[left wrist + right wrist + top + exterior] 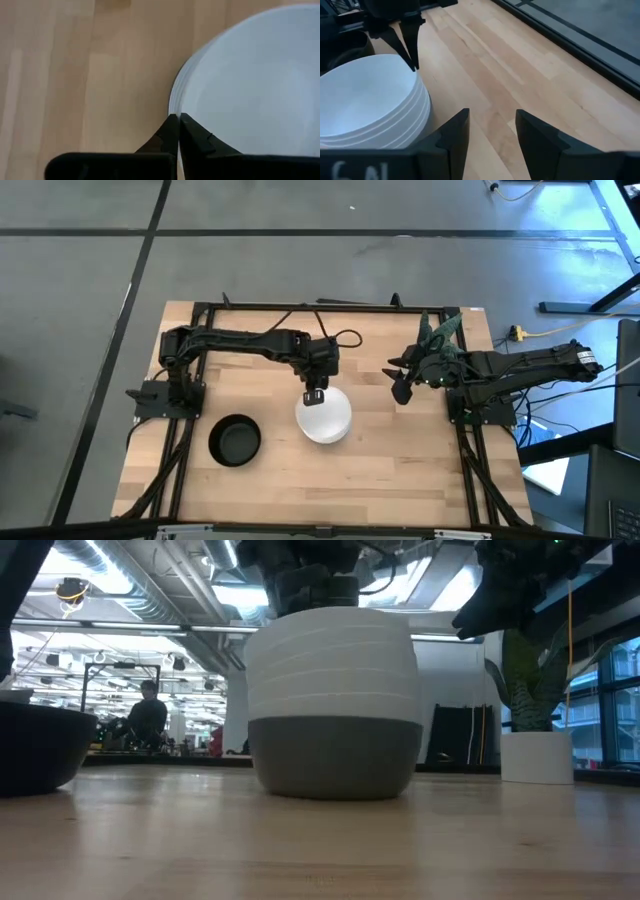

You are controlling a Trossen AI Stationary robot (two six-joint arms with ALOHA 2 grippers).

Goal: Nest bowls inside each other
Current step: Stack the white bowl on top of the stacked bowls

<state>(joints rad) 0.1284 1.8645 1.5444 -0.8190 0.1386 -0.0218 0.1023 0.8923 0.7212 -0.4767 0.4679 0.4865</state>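
A stack of nested bowls (323,415) stands mid-table: several white bowls (330,660) sit inside a dark grey bowl (335,755), whose base rests on the wood. A black bowl (235,440) stands alone to the stack's left, also seen in the low view (35,745). My left gripper (314,394) is at the far rim of the stack, shut on the top white bowl. My right gripper (402,385) hovers open to the right of the stack, above bare wood (492,125), touching nothing. My left gripper pinches the top white bowl's rim (172,107) on the stack's far side, one finger inside the bowl and one outside (412,60). The fingers come from above, pointing down. The bowl sits level, nested in the stack, not lifted.
A small white pot with a spiky green plant (537,755) stands near the table's far right corner (440,330), close to the right arm. Black frame rails run along the table's sides (190,480). Bare wood lies near and right of the stack.
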